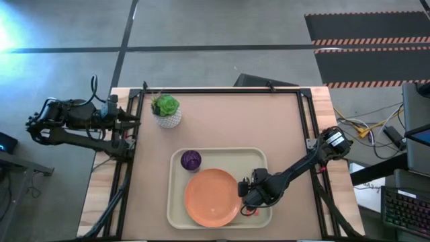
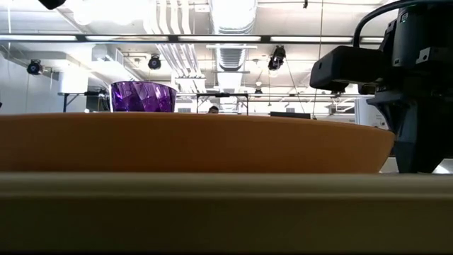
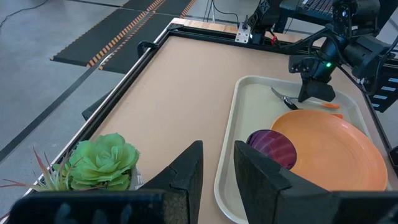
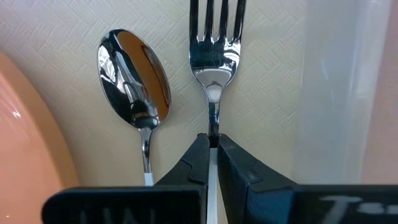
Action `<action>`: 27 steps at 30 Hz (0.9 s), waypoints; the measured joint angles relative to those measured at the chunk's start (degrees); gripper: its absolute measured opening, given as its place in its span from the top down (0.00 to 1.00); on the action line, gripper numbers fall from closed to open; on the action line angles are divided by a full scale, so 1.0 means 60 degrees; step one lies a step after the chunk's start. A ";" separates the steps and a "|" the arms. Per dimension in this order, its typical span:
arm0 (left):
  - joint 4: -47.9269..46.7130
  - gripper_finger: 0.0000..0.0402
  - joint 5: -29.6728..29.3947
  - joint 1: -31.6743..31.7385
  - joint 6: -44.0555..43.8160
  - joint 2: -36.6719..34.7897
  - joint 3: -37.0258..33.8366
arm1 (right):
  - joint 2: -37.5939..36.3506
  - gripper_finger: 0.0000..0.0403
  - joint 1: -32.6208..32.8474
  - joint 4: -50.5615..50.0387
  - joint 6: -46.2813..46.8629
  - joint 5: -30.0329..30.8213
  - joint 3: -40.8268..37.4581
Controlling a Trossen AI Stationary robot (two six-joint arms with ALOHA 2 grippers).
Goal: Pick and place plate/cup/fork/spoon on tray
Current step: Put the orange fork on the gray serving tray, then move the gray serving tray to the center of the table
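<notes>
The cream tray lies at the table's near middle. On it rest the orange plate and, at its far left corner, the purple cup. Right of the plate, the spoon and the fork lie side by side on the tray floor, heads pointing the same way. My right gripper is low over the tray beside the plate, shut on the fork. My left gripper waits at the table's left edge, fingers slightly apart and empty. My right gripper pinches the fork well behind the head, where the thin metal stem meets the handle, between its two fingertips. The fingers lie along the fork. The light handle shows between the fingers. Whether the fork rests on the tray floor or is just above it, I cannot tell.
A white pot with a green plant stands at the table's far left, near my left gripper. The tray's raised rim runs close beside the fork. A black frame borders the tabletop.
</notes>
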 joint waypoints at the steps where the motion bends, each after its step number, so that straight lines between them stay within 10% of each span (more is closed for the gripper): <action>1: 0.0000 0.82 0.0000 0.0000 0.0003 0.0000 0.0000 | 0.0000 0.98 0.0000 0.0003 0.0004 0.0000 -0.0004; 27: 0.0001 0.82 0.0000 0.0001 0.0007 0.0001 0.0000 | -0.0012 0.83 0.0059 0.0043 0.0001 0.0078 -0.0007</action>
